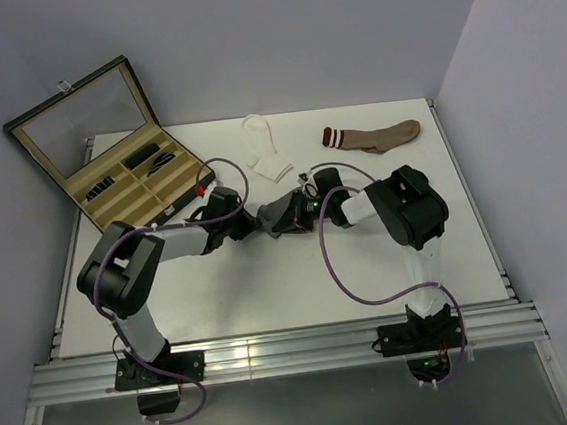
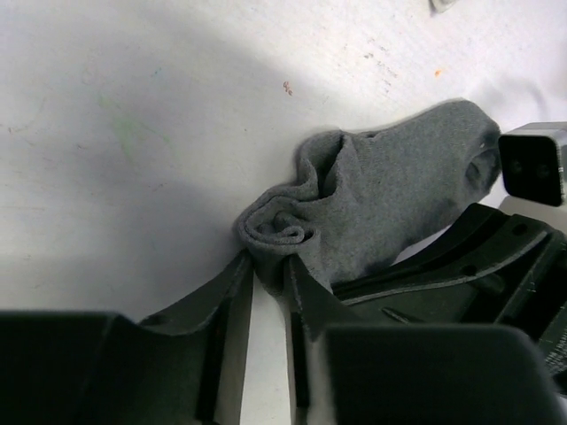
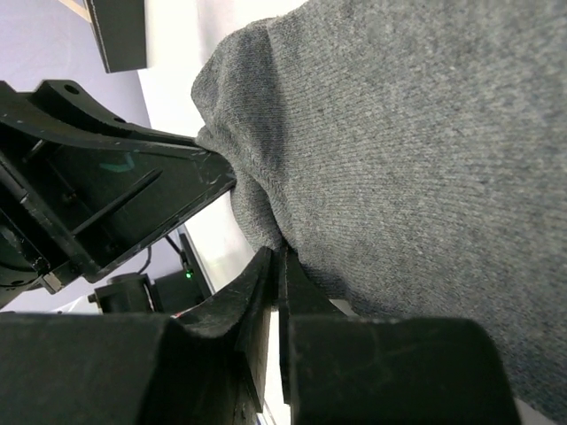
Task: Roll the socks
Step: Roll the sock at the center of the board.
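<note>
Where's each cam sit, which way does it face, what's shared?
Top external: above, behind the bases, looking down on the table; both arms whole.
Left wrist: looks along the left gripper at the grey sock; own fingers below.
Right wrist: right gripper pressed close to the sock; own fingers below.
Shared: all show the grey sock; each wrist view catches the other gripper.

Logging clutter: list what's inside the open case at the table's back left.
The case shows tan compartments; a few hold small dark items, too small to identify, the rest look bare. Whatever lies beneath those items is covered.
</note>
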